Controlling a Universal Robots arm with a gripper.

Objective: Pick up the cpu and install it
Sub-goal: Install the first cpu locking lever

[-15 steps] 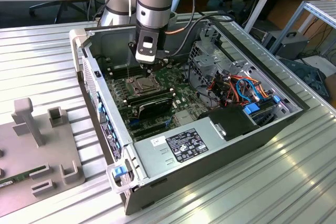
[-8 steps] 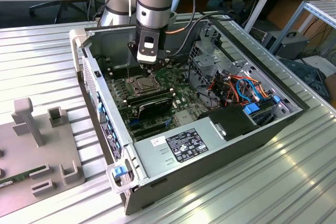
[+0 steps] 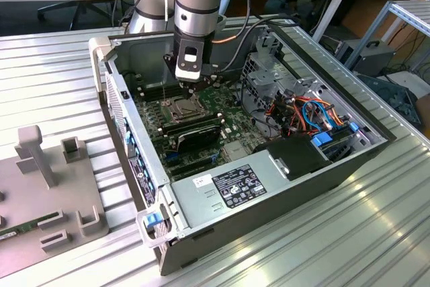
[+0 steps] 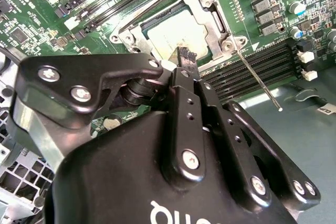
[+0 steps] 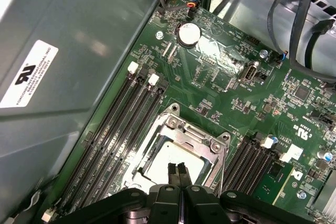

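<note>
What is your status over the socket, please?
Gripper shut, hovering over cpu. Cpu flat inside socket frame. Thin lever rod juts alongside.

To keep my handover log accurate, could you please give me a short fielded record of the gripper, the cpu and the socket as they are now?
gripper: shut, nothing between the fingertips, poised over the socket
cpu: lying flat inside the socket frame, silver top showing
socket frame: on the green motherboard, with memory slots on both sides
contact: cannot tell whether the fingertips touch the cpu
socket lever: thin metal rod angled out across the memory slots
setting: open computer case on a ribbed metal table
</note>
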